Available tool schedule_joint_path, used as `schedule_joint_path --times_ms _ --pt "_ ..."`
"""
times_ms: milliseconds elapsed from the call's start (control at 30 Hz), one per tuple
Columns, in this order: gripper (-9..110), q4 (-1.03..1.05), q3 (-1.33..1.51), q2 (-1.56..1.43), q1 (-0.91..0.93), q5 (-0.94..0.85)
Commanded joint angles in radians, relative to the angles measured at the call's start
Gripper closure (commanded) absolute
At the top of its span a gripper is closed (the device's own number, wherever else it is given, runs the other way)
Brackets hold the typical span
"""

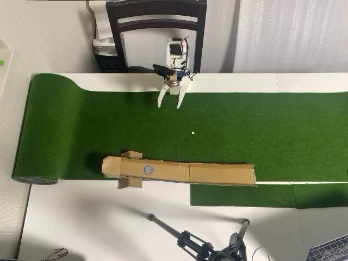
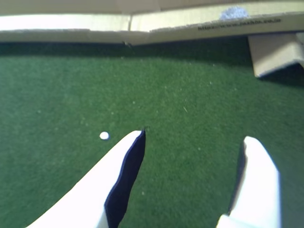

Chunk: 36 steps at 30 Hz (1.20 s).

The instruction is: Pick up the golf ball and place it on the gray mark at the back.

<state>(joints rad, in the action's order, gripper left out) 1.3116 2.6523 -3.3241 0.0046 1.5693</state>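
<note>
One pincer [image 1: 169, 105]: released, both white fingers spread wide with nothing between them; it sits at the far edge of the green mat [image 1: 272, 130] in the overhead view
Pincer in wrist view [image 2: 195, 137]: jaws apart over bare turf, aimed toward the cardboard rail [image 2: 66, 29]
Golf ball: not visible in either view; its place cannot be told from these pictures
White dot [image 1: 192, 132]: a tiny speck on the mat, well apart from the pincer and far too small to be the ball; in the wrist view [image 2: 104, 136] it lies just beside the left finger's tip
Gray mark [image 1: 148, 169]: flat round patch on the cardboard rail [image 1: 217, 174], empty; seen at the top of the wrist view [image 2: 233, 13], blurred
Step in hand, judged: the ball must be located before any grasp; nothing is placed yet
Handling, judged: a golf ball is hard, light and smooth-skinned, so it rolls freely on turf and can squirt out of a pinch
Grip point, judged: close both fingers across the widest part, level, with jaws centred
Placement risk, judged: the mark is flat, so a ball let go there may roll off
Writing: one line of dark print runs along the rail edge below the mark in the wrist view; too blurred to read
Brands: none legible
</note>
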Motion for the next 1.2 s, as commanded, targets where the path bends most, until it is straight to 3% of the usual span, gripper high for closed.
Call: schedule_joint_path --times_ms 0,467,1167 --pt "68 -0.077 0.080 -0.123 0.005 0.006" --pt "68 -0.189 0.376 -0.110 -0.014 0.043" --pt "69 -0.098 0.543 -0.109 -0.156 0.143"
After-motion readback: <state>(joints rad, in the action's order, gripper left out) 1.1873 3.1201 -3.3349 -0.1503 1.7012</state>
